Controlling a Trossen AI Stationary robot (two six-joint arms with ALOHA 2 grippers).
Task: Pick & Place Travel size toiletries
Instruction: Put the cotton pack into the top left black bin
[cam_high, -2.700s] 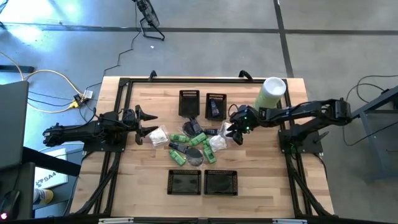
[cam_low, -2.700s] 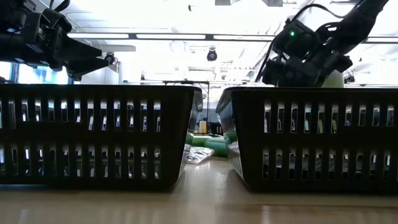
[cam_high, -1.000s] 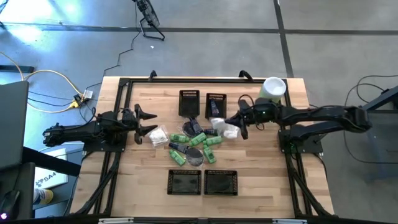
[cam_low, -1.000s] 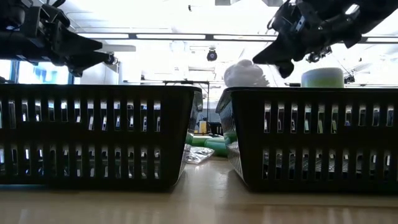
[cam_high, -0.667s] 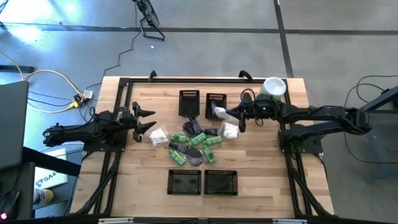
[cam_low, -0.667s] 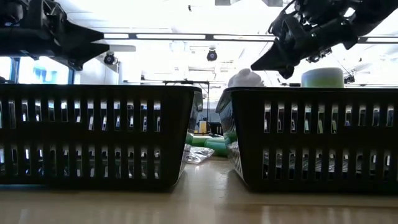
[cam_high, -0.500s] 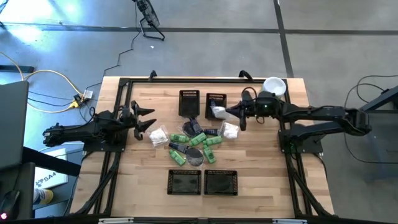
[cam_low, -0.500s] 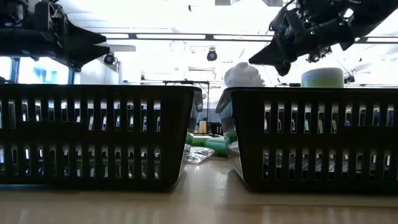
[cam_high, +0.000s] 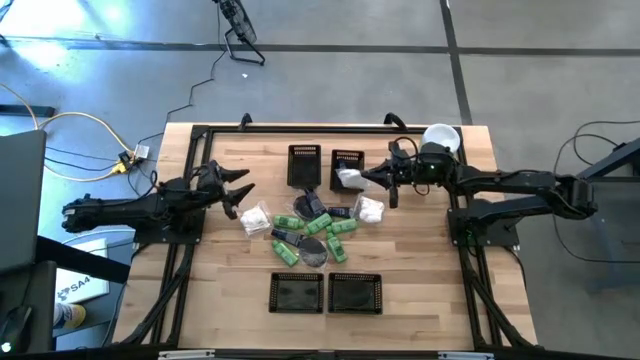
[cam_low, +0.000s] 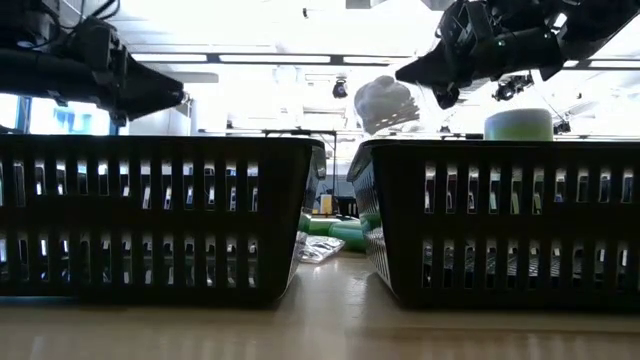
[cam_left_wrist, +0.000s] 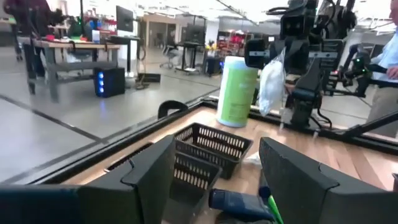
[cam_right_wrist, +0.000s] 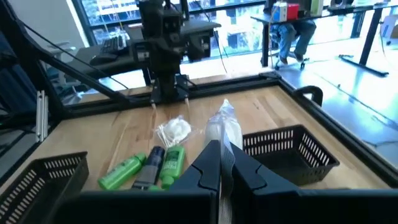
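Right jaws, pressed together on the upper edge of a white crinkly packet; the packet hangs free beneath them, above the rear right mesh basket of the two at the table's far side. In the low view the packet is clear of every basket rim. In the right wrist view it dangles past the closed fingers, slightly tilted.

Risk: the hold is on a thin margin of crinkled film only. A quick swing of the arm could probably slip the packet out or set it swaying, so that on release it lands on the basket rim or on the table beside it. The tall pale-green cylinder stands just beside the right arm; a wide sweep might knock it.

Left jaws, standing apart and holding nothing, poised over the left edge of the heap, near a clear-wrapped packet.

Remaining toiletries: green tubes, dark pieces, a second white packet and a grey disc lie clustered mid-table, between the rear baskets and the two front baskets. Most of the sorting, by this layout, appears still to be done.
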